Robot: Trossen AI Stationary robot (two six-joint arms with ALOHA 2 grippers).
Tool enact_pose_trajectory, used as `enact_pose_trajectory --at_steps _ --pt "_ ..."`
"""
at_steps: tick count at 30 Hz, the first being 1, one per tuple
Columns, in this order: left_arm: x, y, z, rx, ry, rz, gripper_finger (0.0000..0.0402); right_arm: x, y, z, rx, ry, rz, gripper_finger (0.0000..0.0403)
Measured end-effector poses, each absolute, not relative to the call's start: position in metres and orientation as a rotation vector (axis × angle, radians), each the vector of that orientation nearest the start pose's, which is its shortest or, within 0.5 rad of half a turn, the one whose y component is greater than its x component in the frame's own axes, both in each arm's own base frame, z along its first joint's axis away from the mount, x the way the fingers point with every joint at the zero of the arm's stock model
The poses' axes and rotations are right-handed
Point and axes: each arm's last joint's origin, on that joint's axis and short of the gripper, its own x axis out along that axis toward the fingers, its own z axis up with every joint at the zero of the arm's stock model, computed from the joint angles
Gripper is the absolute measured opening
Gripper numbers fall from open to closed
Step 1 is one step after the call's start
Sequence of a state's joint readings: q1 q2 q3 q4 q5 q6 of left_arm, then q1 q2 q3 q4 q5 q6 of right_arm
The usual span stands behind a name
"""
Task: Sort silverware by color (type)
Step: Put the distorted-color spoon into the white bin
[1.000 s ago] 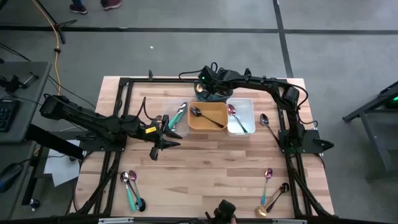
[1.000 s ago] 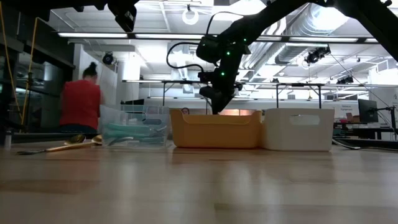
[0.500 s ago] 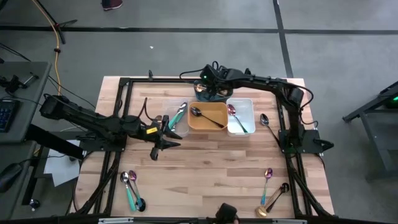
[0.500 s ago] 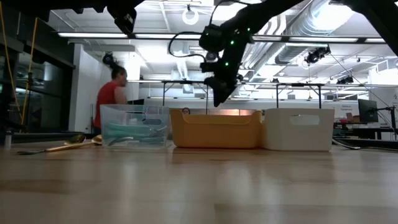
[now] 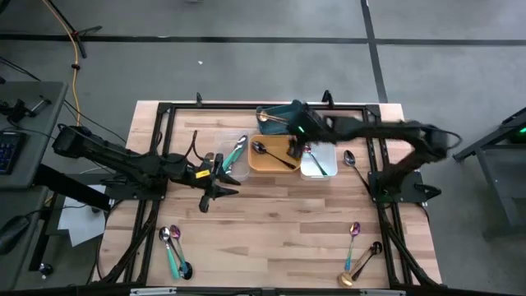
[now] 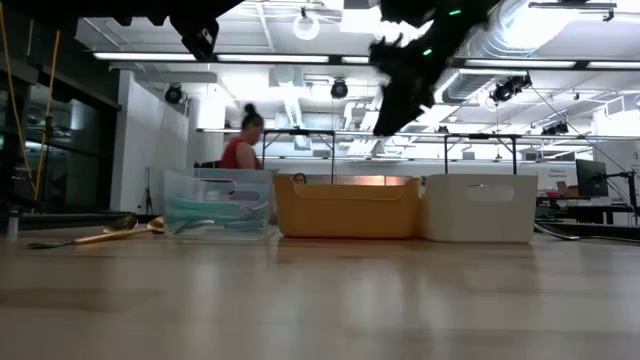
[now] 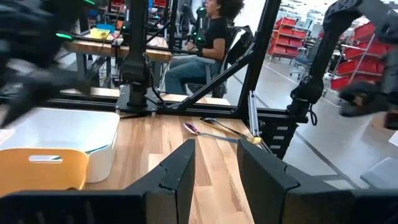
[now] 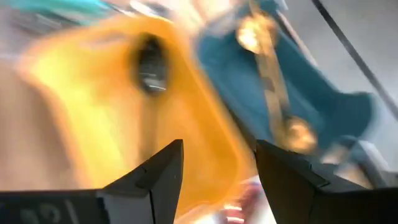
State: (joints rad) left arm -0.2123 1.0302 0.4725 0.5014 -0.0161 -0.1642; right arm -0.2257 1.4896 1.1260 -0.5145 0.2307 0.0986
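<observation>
Right wrist view is smeared with blur: the right gripper (image 8: pixel 217 168) shows two dark fingers (image 8: pixel 155 171) standing apart with nothing between them, and beyond them lie the yellow tray (image 8: pixel 93 112) holding a dark spoon (image 8: pixel 149 65) and, past its far wall, the teal tray (image 8: pixel 323 93) holding a gold spoon (image 8: pixel 270 68); their finer shapes cannot be made out. In the high view this gripper (image 5: pixel 297 141) hovers blurred over the seam between the yellow tray (image 5: pixel 283 164) and the white tray (image 5: pixel 330 140), covering part of both, with an iridescent spoon (image 5: pixel 316 163) lying in the white tray just beside it and a dark spoon (image 5: pixel 349 158) on the wood outside that tray. The left gripper (image 5: pixel 215 187) waits over bare table near the clear tray (image 5: pixel 222 156), where a teal-handled utensil (image 5: pixel 237 150) leans over the rim; the left wrist view shows its fingers (image 7: pixel 177 177) parted and empty, with an iridescent spoon (image 7: pixel 208 132) far ahead on the wood. Well away from both grippers, at the table's near edge, lie two clusters: teal-handled spoons (image 5: pixel 171 247) on the left arm's side, and an iridescent spoon (image 5: pixel 354 233), a dark one (image 5: pixel 374 248) and a gold one (image 5: pixel 346 279) on the right arm's side. Low view cuts off the right arm (image 6: pixel 415 60) at the top and shows a person (image 6: pixel 240 150) behind the clear tray (image 6: pixel 215 200).
</observation>
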Motion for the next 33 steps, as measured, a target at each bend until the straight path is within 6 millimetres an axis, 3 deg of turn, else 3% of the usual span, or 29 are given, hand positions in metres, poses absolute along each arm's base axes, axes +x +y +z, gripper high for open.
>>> enact_pose_trajectory --at_steps 6,11,16,33 --pt "0.216 -0.043 0.245 -0.145 0.067 -0.103 0.0113 0.272 -0.003 0.244 0.156 0.405 -0.214 0.0195" --pt "0.217 -0.042 0.244 -0.130 0.072 -0.079 0.0113 0.259 0.031 0.233 0.090 0.092 -0.051 0.0195" --pt "0.217 -0.042 0.244 -0.125 0.075 -0.079 0.0113 0.253 0.042 0.230 0.040 -0.004 -0.005 0.0195" --pt "0.217 -0.042 0.244 -0.159 0.071 -0.077 0.0113 0.253 0.046 0.229 0.181 0.010 0.011 0.0195"
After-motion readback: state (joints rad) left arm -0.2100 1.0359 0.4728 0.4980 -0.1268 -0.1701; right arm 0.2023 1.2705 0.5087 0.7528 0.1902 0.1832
